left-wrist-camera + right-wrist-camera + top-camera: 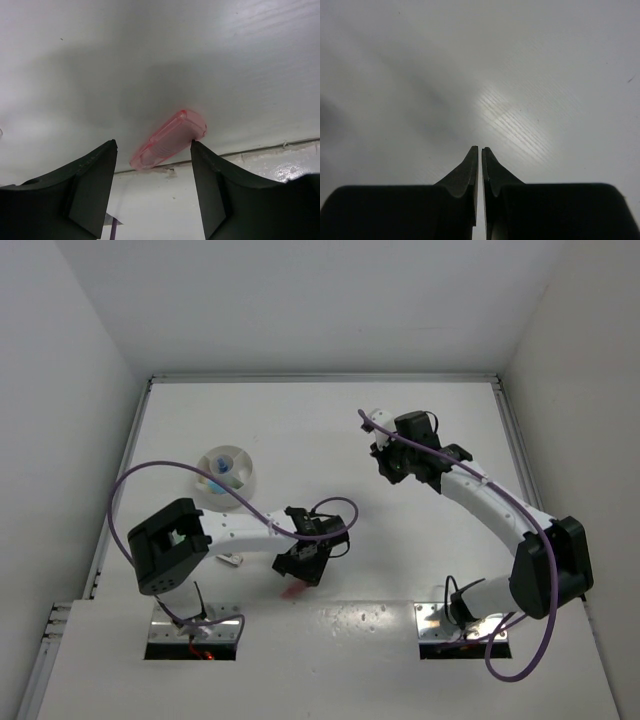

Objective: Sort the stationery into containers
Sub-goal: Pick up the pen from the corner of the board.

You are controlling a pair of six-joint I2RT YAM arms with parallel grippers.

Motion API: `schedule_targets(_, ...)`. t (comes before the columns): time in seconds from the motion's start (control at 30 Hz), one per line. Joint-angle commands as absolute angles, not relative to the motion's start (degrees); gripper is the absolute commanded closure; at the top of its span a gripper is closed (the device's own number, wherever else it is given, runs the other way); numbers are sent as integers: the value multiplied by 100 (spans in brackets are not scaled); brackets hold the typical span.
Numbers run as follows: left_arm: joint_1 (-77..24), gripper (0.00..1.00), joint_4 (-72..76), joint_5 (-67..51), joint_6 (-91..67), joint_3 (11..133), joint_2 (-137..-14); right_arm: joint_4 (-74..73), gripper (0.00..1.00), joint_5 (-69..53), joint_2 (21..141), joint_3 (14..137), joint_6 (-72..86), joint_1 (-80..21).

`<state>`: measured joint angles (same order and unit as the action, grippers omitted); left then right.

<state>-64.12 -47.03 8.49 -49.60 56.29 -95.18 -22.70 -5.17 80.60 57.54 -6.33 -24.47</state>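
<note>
A pink translucent stationery piece point(170, 140) lies flat on the white table by its near seam. It shows in the top view point(293, 589) just below my left gripper point(300, 575). That gripper point(154, 145) is open, its jaws standing to either side just short of the piece, not touching it. The white round bowl point(227, 473) with dividers stands at the left and holds a light-blue item point(220, 469). My right gripper point(383, 458) hovers over bare table at the right; its jaws point(480, 150) are shut with nothing between them.
A small pale item point(232, 560) lies beside the left arm's link. White walls enclose the table on three sides. Purple cables loop around both arms. The table seam point(250, 150) runs just near the pink piece.
</note>
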Motion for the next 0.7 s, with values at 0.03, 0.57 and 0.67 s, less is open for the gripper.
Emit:
schedule_targets(0.03, -6363, 34, -4554, 642, -4676, 5748, -9396, -2101, 94, -606, 7963, 5722, -703, -2417)
schedule_targets(0.57, -6469, 44, -4140, 158, -4623, 5159, -9456, -2101, 94, -606, 7910, 5722, -703, -2417)
schedule_targets(0.67, -6469, 52, -4008, 97, -4623, 5159, -9527, -2101, 94, -606, 7910, 5722, -703, -2417)
